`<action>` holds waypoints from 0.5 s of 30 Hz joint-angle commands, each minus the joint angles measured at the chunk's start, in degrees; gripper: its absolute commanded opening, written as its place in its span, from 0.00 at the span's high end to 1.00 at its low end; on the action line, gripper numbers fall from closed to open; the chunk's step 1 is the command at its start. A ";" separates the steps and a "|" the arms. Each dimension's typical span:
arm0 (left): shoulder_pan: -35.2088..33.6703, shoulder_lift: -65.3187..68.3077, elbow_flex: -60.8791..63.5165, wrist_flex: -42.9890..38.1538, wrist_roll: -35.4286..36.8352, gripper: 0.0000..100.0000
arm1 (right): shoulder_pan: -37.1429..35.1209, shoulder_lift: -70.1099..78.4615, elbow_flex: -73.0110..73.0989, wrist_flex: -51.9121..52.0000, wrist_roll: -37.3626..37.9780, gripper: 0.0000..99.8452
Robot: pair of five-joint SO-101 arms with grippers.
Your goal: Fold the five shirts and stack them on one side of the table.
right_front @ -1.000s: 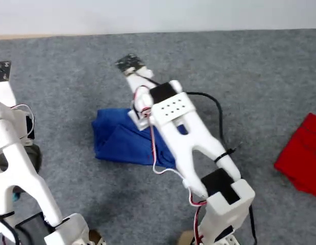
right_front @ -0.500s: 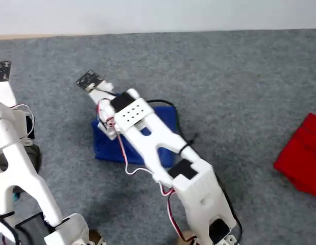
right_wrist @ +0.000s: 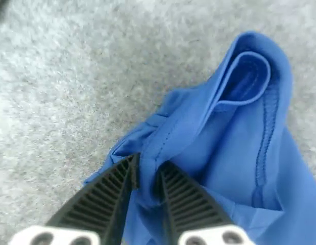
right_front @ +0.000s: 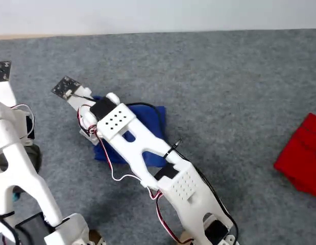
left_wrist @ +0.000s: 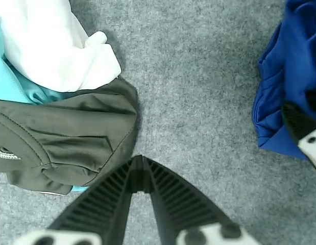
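The right hand (right_wrist: 147, 164) is clenched on a bunched fold at the edge of the blue shirt (right_wrist: 239, 138), which lies crumpled on the grey desk (right_front: 239, 76) towards its left side, partly under the right arm that stretches across it. The left hand (left_wrist: 142, 162) hangs well above bare desk with its fingers pressed together and nothing between them. Beside it lies a heap of a white shirt (left_wrist: 55, 46), a teal shirt (left_wrist: 9, 76) and a dark grey shirt (left_wrist: 71, 138). A red shirt (right_front: 303, 155) lies well apart at the desk's right edge
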 commanded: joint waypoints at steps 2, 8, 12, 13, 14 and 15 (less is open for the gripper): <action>-0.09 -2.64 -0.31 1.41 0.44 1.00 | -0.92 1.19 -2.99 -0.04 0.09 0.98; 0.26 -2.64 3.65 1.41 0.44 1.00 | -1.01 -1.01 -3.08 3.91 -0.18 0.77; 0.09 -4.92 6.81 1.23 0.44 1.00 | -0.75 -8.04 -3.08 6.11 0.09 0.74; 0.18 -6.15 7.43 0.88 0.44 1.00 | -0.66 -10.15 -3.08 6.55 0.09 0.74; 0.26 -7.47 8.04 0.35 0.44 1.00 | -0.66 -12.35 -3.08 7.16 0.09 0.74; 0.26 -8.88 8.57 -0.26 0.44 1.00 | -0.66 -14.46 -3.08 7.78 0.09 0.74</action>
